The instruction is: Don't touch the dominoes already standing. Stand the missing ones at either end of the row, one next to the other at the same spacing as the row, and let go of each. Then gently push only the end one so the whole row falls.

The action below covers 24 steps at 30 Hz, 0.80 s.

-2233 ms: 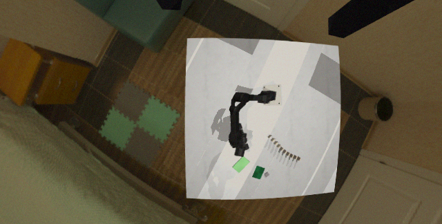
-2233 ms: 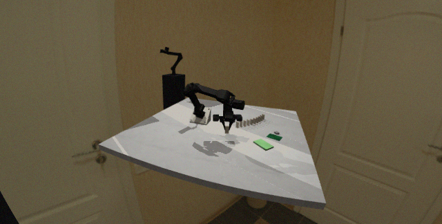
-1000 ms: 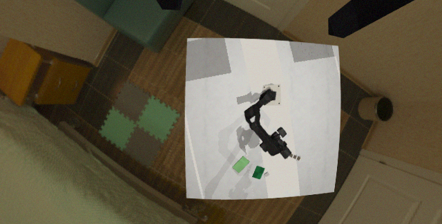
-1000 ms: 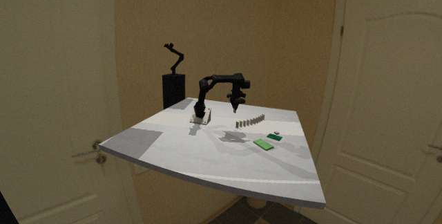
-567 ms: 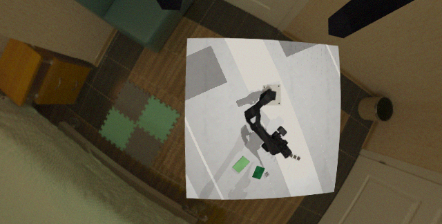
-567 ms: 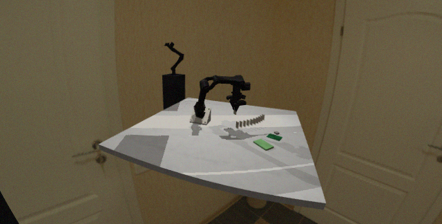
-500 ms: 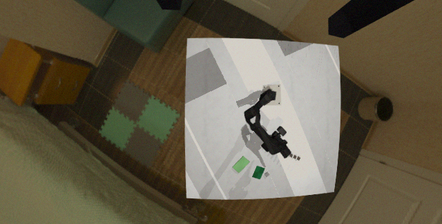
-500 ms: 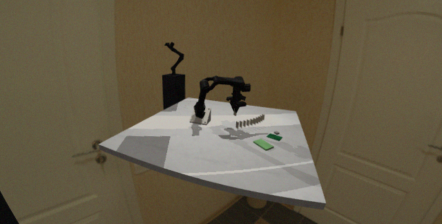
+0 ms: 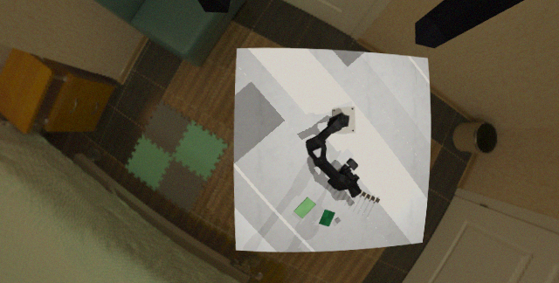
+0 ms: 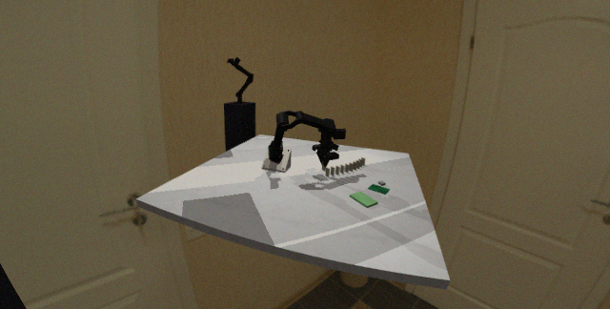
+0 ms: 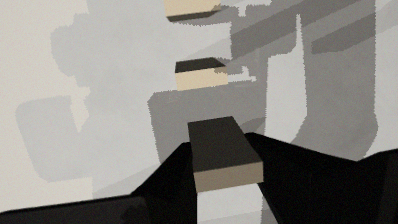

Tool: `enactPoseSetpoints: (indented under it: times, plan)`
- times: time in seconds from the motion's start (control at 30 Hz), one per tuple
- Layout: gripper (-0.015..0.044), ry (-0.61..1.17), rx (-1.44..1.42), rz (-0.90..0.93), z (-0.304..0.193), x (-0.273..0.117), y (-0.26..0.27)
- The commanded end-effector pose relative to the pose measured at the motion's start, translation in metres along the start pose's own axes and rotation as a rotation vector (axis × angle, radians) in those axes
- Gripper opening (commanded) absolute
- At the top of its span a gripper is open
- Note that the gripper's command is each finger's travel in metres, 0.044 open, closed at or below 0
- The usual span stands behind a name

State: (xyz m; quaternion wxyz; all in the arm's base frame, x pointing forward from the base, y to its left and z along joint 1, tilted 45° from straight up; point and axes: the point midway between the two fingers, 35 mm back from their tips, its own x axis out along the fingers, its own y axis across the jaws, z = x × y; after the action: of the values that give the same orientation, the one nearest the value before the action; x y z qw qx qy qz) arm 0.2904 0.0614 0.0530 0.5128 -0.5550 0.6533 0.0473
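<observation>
My gripper (image 9: 358, 194) (image 10: 325, 166) (image 11: 218, 146) is shut on a domino (image 11: 222, 145), a dark-topped block with a tan lower edge, between the fingertips in the wrist view. A row of several standing dominoes (image 10: 337, 170) (image 9: 377, 200) runs away from the gripper. The gripper is at the row's end nearer the arm's base. Two standing dominoes of the row show ahead of the held one in the wrist view, the nearer one (image 11: 201, 80) separated from it by a gap. The arm hides part of the row in the top view. Whether the held domino touches the table cannot be told.
A light green flat block (image 9: 305, 208) (image 10: 363, 199), a dark green flat piece (image 9: 327, 217) (image 10: 378, 189) and a small grey piece (image 9: 337, 220) (image 10: 382, 183) lie to one side of the row. The arm's base plate (image 9: 350, 124) (image 10: 285, 165) stands on the table.
</observation>
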Motion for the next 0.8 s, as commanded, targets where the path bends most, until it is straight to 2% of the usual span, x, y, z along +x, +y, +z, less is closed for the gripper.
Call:
enactPoseSetpoints:
  times: [0.0, 0.17, 0.53, 0.77]
  plan:
    - [0.0107, 0.002, -0.002, -0.007, -0.003, 0.018, 0.000]
    - [0.0107, 0.006, -0.001, -0.010, -0.007, 0.036, 0.001]
    - [0.0107, 0.006, -0.001, -0.010, -0.007, 0.037, 0.001]
    - [0.0291, 0.006, -0.001, -0.010, -0.007, 0.037, 0.001]
